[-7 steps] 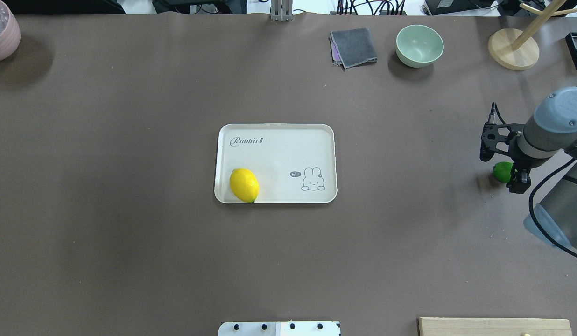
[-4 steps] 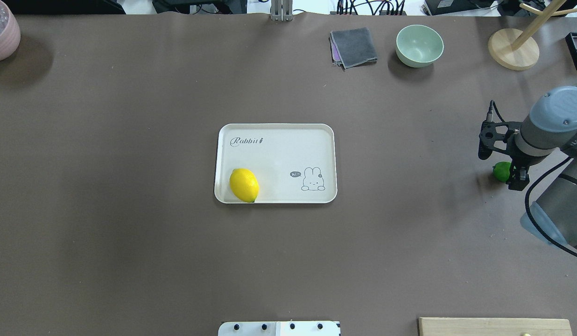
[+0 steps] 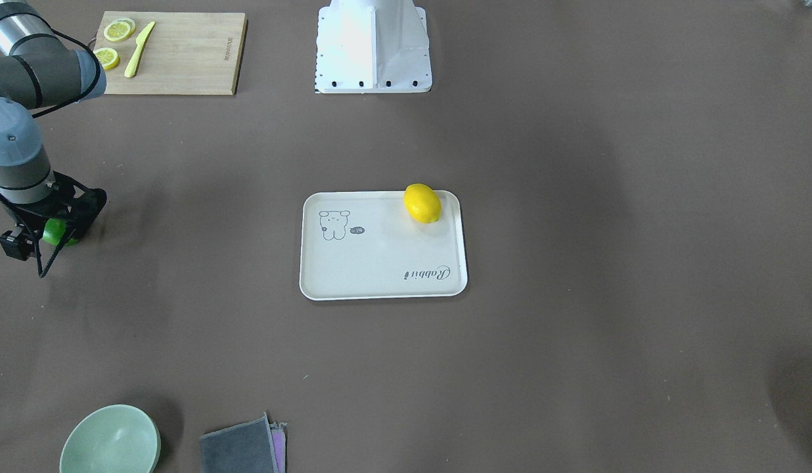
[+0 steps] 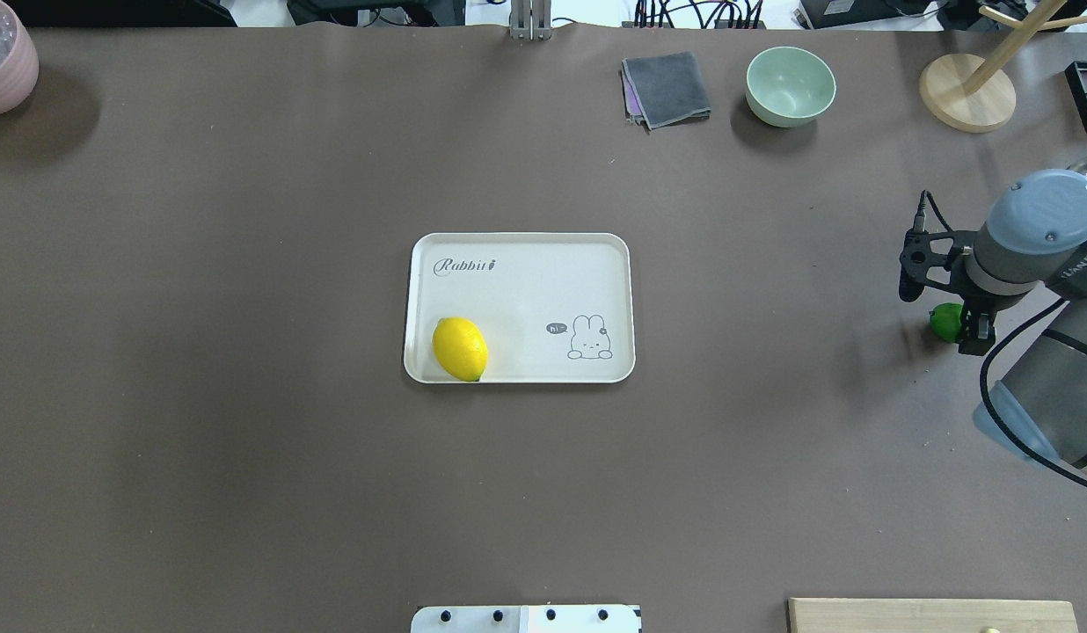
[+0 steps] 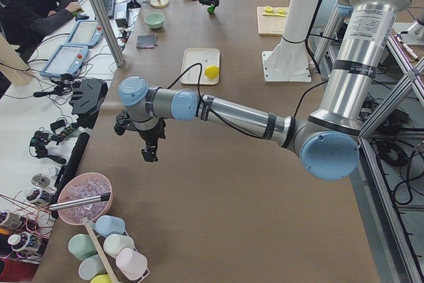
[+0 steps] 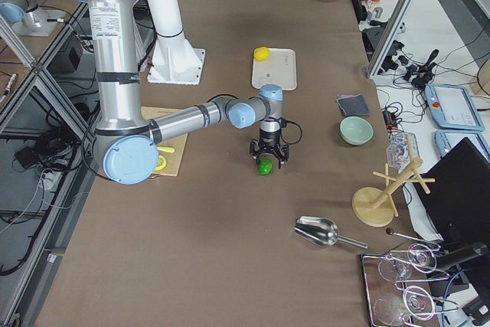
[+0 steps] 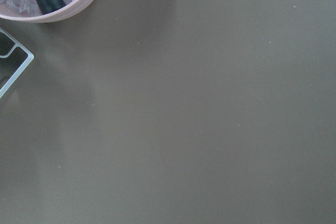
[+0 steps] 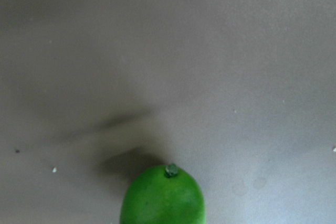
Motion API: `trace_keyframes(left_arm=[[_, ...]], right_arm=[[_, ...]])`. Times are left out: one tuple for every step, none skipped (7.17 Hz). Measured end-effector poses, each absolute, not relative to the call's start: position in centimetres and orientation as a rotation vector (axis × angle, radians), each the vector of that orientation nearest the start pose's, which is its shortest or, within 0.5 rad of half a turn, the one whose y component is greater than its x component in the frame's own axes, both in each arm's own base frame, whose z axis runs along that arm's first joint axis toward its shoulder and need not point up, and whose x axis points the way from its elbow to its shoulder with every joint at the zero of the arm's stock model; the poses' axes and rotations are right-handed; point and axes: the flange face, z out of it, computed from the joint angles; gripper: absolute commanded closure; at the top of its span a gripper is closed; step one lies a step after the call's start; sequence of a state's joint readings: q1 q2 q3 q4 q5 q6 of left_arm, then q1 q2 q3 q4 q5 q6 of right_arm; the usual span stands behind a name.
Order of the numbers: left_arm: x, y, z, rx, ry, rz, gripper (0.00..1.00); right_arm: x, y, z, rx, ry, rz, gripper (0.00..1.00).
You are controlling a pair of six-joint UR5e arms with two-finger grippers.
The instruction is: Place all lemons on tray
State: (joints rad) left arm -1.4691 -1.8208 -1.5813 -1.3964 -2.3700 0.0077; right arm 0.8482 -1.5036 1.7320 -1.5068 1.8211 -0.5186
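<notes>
The brown table (image 4: 244, 264) carries the off-white tray (image 4: 526, 290) at its middle, with rounded corners, a raised rim, "Rabbit" script and a small animal drawing. The bright yellow lemon (image 4: 460, 348), smooth and oval, lies in the tray's corner nearest the robot's left. The glossy green lemon (image 8: 163, 198) sits well apart on the robot's right, mostly hidden under the right gripper (image 6: 266, 161), whose fingers flank it; whether they clamp it I cannot tell. The left gripper (image 5: 150, 154) hangs over bare table, its fingers wide open and empty.
</notes>
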Motion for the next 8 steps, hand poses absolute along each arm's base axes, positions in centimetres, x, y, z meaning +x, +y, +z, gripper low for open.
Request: trace_keyframes(left_arm=[[-0.1, -59.3, 53.4, 0.043, 0.802, 0.139, 0.02], [-0.1, -59.3, 53.4, 0.042, 0.802, 0.139, 0.02], [0.0, -59.3, 53.4, 0.043, 0.802, 0.140, 0.02], [0.0, -59.3, 53.4, 0.043, 0.802, 0.140, 0.02], [0.0, -59.3, 53.4, 0.043, 0.802, 0.140, 0.02], [0.0, -59.3, 53.4, 0.043, 0.802, 0.140, 0.02], [0.0, -59.3, 53.4, 0.043, 0.802, 0.140, 0.02], [0.0, -59.3, 53.3, 0.043, 0.802, 0.140, 0.02]], right_arm=[[-27.3, -47.3, 56.4, 0.277, -0.295, -1.261, 0.08], [-27.3, -47.2, 56.5, 0.272, -0.296, -1.260, 0.22], [-27.3, -47.1, 56.7, 0.266, -0.298, -1.259, 0.55], [-27.3, -47.0, 56.9, 0.259, -0.299, -1.255, 0.86], [-27.3, -46.9, 56.9, 0.249, -0.301, -1.246, 1.00], [-27.3, -46.8, 56.5, 0.231, -0.314, -1.241, 1.00], [-27.3, -47.2, 55.2, 0.197, -0.348, -1.228, 1.00], [-27.4, -48.6, 52.8, 0.151, -0.387, -1.201, 1.00]])
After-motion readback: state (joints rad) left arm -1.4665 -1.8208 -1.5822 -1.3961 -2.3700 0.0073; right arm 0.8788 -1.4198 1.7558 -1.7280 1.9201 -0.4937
